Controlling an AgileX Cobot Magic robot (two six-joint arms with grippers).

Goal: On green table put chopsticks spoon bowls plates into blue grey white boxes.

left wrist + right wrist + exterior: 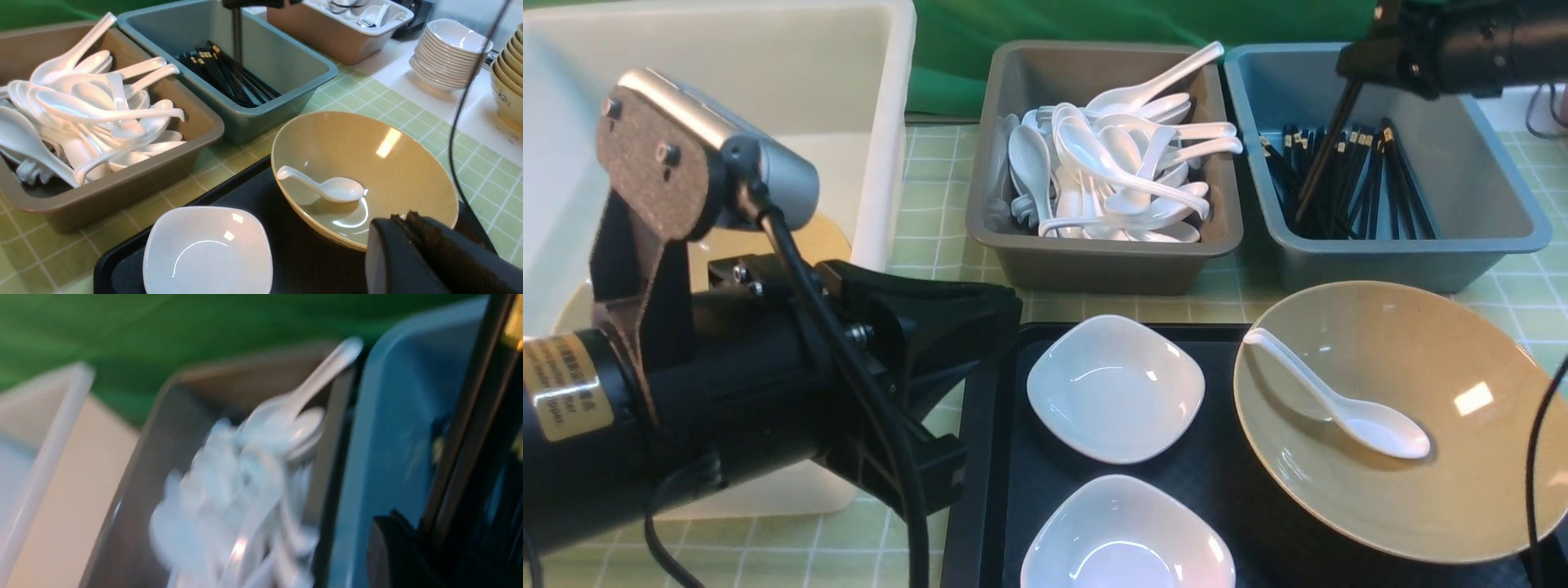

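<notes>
The right pincer (1362,69) is clamped on the thick end of the thin black chopsticks (1327,147). They hang steeply over the teal blue plastic box (1486,238) at the far right of the pale green gridded counter (931,188), with their tips down inside it, near the other black sticks lying on its floor. The step in hand looks like the drop into that box. To do it well, the arm should probably sink a little and tip the sticks toward the lie of the pile before the pincer parts, so they fall flat inside the walls rather than bounce or lean on the rim. The left pincer (402,228), pressed together and empty, hangs near the flat black tray (1217,490), across from the wide tan bowl (1462,343) that holds the glossy white soup spoon (1339,400). The two small white dishes (1115,388) sit on the tray, not yet sorted.
</notes>
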